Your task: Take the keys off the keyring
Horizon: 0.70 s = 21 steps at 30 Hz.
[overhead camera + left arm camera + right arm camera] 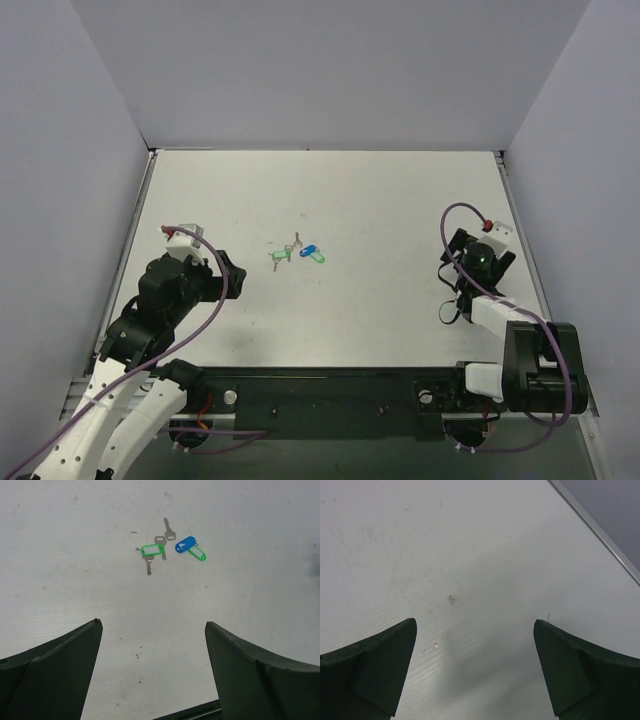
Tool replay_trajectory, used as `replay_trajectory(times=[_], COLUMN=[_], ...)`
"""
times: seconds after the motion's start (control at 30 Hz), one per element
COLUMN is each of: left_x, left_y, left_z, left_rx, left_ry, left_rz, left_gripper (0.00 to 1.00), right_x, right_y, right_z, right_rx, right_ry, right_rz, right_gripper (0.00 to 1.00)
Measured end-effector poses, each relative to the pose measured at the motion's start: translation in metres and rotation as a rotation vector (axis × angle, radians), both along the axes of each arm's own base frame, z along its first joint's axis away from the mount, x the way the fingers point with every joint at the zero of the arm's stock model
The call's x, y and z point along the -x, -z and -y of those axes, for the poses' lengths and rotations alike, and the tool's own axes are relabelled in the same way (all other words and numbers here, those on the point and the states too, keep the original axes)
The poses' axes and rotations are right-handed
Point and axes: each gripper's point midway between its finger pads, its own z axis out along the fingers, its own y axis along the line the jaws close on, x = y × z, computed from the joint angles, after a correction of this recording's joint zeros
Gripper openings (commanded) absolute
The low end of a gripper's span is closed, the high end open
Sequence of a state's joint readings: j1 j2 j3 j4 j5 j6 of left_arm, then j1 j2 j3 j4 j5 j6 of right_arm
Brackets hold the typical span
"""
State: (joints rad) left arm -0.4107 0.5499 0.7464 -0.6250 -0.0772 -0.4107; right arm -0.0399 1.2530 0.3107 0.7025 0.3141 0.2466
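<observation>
The keys (297, 252) lie in a small cluster on the white table, a little left of centre. In the left wrist view I see a silver key with a green plastic head (152, 550), two bare silver keys (168, 530) beside it, and a blue tag (185, 544) overlapping another green tag (198, 554). I cannot make out the ring itself. My left gripper (233, 272) (153, 623) is open and empty, to the left of the cluster. My right gripper (452, 262) (475, 621) is open and empty, far right of the keys, over bare table.
The table (400, 200) is walled by pale panels at the left, back and right. Its right edge strip (600, 530) shows in the right wrist view. A black rail (330, 385) carrying the arm bases runs along the near edge.
</observation>
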Motion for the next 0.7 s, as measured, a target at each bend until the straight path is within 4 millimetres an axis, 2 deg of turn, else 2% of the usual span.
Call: replay_trajectory(times=[0.1,0.3,0.7], left_x=[0.000,-0.001,-0.001], left_y=[0.002,0.003,0.003], left_z=[0.000,0.000,0.000], left_rx=[-0.002,-0.004,-0.004], left_ry=[0.000,0.000,-0.001], left_rz=[-0.005,-0.010,-0.008], left_gripper=[0.95,0.94,0.94], right_x=[-0.008,-0.014,-0.017], right_y=[-0.005,0.011,0.008], right_z=[-0.001,-0.012,-0.020], right_rx=[0.009,0.023,0.058], right_ry=[-0.013,-0.105,-0.159], right_rz=[0.039,-0.026,0.028], right_gripper=[0.97,0.97,0.96])
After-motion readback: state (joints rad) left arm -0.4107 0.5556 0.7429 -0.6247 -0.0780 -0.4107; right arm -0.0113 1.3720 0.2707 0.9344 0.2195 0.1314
